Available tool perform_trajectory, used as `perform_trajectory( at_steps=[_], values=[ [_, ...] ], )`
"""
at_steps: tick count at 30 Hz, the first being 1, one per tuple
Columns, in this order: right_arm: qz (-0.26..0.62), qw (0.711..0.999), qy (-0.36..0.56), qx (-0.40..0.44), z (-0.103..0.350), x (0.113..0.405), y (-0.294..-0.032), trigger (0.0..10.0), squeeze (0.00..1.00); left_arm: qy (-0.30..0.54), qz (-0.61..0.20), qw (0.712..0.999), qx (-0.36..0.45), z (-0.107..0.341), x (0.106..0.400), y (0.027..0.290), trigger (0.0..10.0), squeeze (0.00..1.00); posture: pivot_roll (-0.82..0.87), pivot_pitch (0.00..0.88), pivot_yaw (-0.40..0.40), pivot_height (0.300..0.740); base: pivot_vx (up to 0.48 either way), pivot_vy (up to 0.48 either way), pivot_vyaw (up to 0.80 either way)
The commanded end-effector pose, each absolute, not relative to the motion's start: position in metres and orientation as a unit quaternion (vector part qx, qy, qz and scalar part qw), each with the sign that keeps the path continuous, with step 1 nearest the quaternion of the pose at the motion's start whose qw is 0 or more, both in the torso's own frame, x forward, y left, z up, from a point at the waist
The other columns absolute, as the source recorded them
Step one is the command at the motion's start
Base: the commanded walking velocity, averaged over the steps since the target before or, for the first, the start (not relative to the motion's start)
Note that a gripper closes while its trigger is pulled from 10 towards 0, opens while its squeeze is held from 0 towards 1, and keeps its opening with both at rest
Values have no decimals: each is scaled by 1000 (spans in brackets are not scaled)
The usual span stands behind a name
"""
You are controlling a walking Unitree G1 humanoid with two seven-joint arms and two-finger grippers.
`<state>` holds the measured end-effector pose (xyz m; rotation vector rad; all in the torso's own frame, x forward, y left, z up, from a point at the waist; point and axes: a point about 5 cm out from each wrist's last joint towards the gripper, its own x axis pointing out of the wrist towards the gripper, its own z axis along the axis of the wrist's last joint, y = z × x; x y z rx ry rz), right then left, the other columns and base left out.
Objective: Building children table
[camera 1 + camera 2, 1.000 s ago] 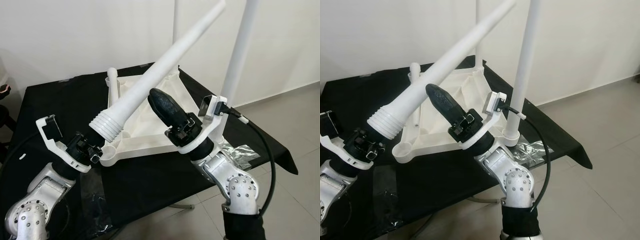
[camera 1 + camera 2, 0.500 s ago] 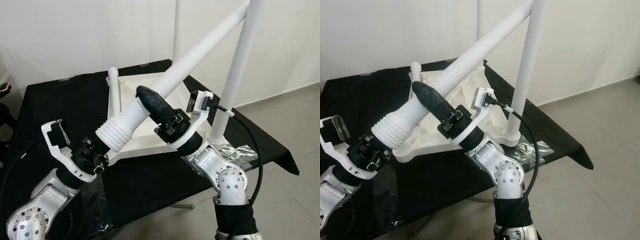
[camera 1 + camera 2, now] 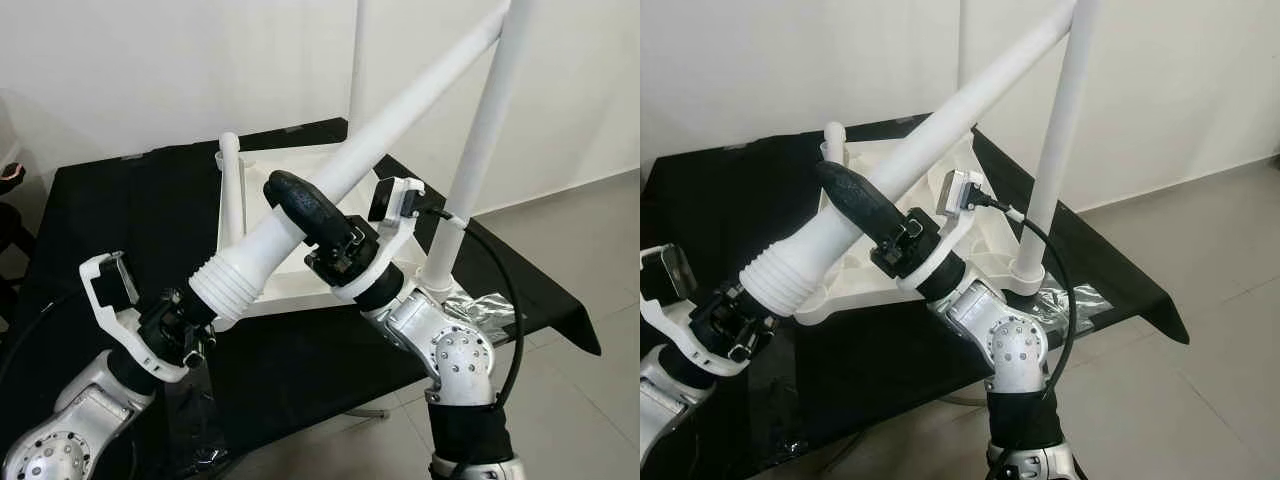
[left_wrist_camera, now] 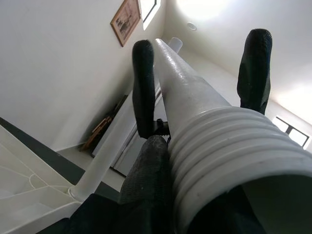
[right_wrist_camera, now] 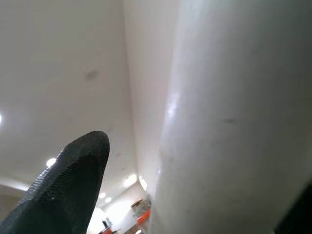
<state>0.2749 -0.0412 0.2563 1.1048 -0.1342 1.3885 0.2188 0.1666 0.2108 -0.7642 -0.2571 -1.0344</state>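
The white children's table top (image 3: 300,160) lies upside down on a black-covered table (image 3: 110,210). One white leg (image 3: 480,150) stands upright in its right corner, and another white leg lies along the left side. A loose white leg (image 3: 400,115) slants up to the right. Its ribbed threaded end (image 3: 232,285) is low on the left, with my left gripper (image 3: 185,325) shut on it. My right gripper (image 3: 290,195) straddles the leg's middle. Its fingers (image 4: 143,87) flank the leg (image 4: 185,92), with a gap showing at one finger (image 5: 73,185).
Crumpled clear plastic (image 3: 480,305) lies at the table's right front corner, and more plastic (image 3: 195,420) hangs at the front left. A grey tiled floor (image 3: 580,230) lies to the right. A white wall stands close behind the table.
My right gripper has moved left and up, from beside the loose leg to straddling it. The leg's far end has swung right to the upright leg. The left gripper has shifted a little.
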Motion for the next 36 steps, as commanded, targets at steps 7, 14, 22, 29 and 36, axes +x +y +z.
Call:
perform_trajectory(
  at_steps=[7,14,22,29,36],
  values=[
    [629,610,-61,478,263,269,-33,0,0,-116,-538,765,-335,217,211,155,0,0,-12,24,-21,740,0,0,0],
    [631,612,-52,473,262,268,-31,0,0,-118,-537,766,-334,216,211,156,0,0,-15,24,-22,740,0,0,0],
    [614,638,-55,461,261,272,-31,0,0,-117,-506,782,-344,214,220,157,10000,1000,-16,24,-19,740,0,0,0],
    [587,659,-83,463,272,282,-35,0,0,-125,-486,788,-357,214,225,164,10000,1000,-17,23,-17,740,0,0,0],
    [553,673,-143,470,301,301,-51,0,0,-79,-502,787,-348,191,214,167,10000,1000,-17,17,-18,740,0,0,0]
  ],
)
